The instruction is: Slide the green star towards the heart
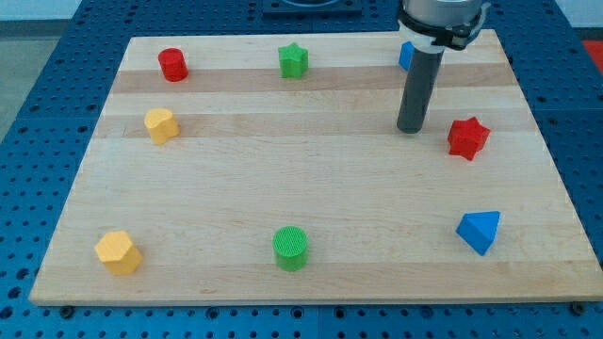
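The green star (294, 60) lies near the top edge of the wooden board, a little left of centre. The yellow heart (161, 124) lies at the view's left, below and left of the star. My tip (410, 129) rests on the board at the upper right, well to the right of the green star and apart from it. It stands just left of the red star (467, 137) without touching it.
A red cylinder (172, 64) sits at the top left. A blue block (405, 56) is partly hidden behind the rod. A yellow hexagon (118, 251), a green cylinder (290, 247) and a blue triangular block (480, 230) lie along the bottom. The board (311, 179) sits on a blue pegboard table.
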Robot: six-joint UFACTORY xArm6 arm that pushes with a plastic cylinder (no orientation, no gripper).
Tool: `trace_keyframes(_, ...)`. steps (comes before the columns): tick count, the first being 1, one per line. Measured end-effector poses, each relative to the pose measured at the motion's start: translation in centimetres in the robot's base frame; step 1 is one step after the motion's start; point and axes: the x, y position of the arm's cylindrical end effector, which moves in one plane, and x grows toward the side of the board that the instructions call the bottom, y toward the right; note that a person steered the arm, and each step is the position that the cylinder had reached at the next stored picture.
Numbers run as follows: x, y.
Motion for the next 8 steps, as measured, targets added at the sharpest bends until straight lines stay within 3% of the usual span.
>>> trace_keyframes(2,0.0,-0.3)
trace_keyframes(4,-12.2,-4.3)
trace_keyframes(5,-13.1,-8.4)
trace_keyframes(6,-14.9,-7.8)
trace_keyframes(7,-15.8,-11.1)
trace_keyframes(8,-12.8,-17.2)
